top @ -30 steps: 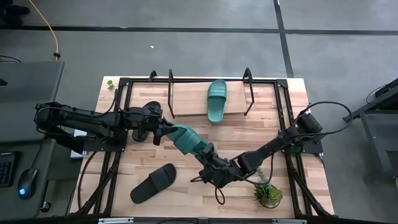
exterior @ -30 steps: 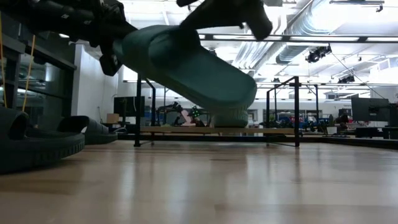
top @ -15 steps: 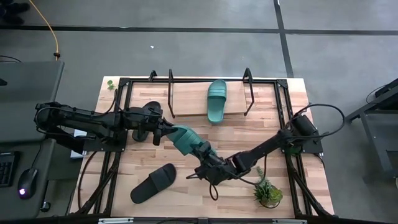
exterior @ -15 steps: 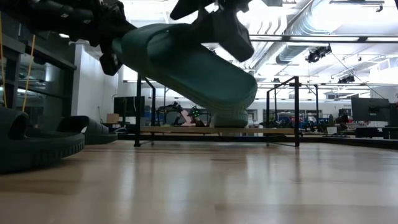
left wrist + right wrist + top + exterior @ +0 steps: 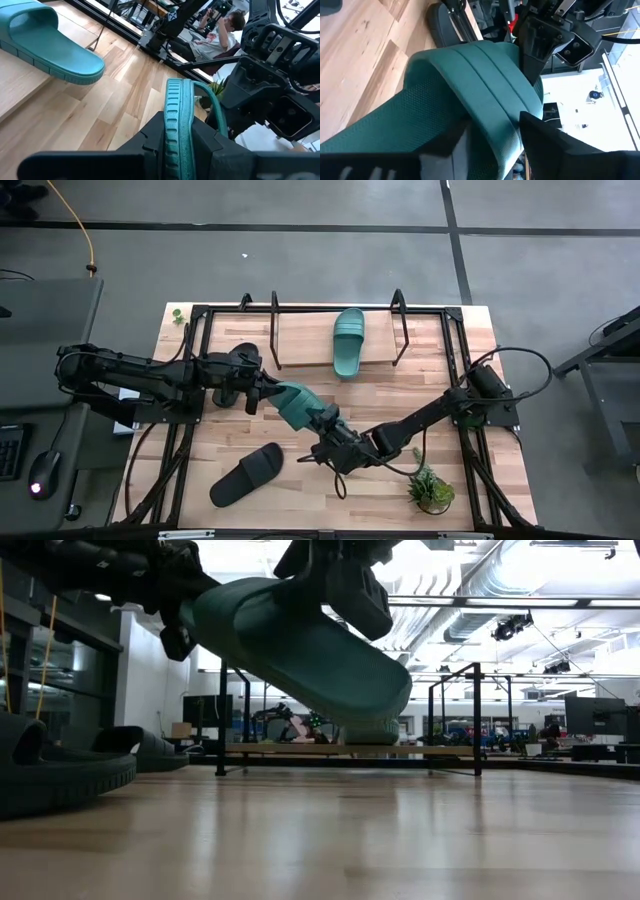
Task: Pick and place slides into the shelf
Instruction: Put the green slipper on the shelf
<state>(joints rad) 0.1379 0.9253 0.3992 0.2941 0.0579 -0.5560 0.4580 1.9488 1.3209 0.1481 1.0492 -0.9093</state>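
Observation:
One teal slide (image 5: 300,408) hangs in the air over the table's middle, between both arms; in the low view (image 5: 300,650) it slants down to its heel. My left gripper (image 5: 264,392) is shut on its toe end. My right gripper (image 5: 325,438) is closing on its strap. A second teal slide (image 5: 349,342) lies flat on the shelf board (image 5: 305,348), also seen in the left wrist view (image 5: 50,45). One black slide (image 5: 248,473) lies on the table near the front. Another black slide (image 5: 243,357) lies beside the left arm, partly hidden by it. My left gripper pinches the slide's toe end between its two fingers (image 5: 150,142). It comes level from the table's left, with the sole on edge between the fingers. The slide is lifted clear of the table. My right gripper has the ribbed strap (image 5: 492,127) between its fingers. One finger (image 5: 445,150) is on the footbed side and the other (image 5: 550,142) is outside the strap. It comes slanting from the table's right and near side.
A small potted plant (image 5: 432,491) stands near the table's front right, close under the right arm. Black frame tubes and upright posts (image 5: 275,315) ring the shelf and the table sides. Bare wood lies between the shelf and the black slide at the front.
My right gripper has barely moved and is closing on the held teal slide's strap. The slide and my left gripper have stayed where they were.

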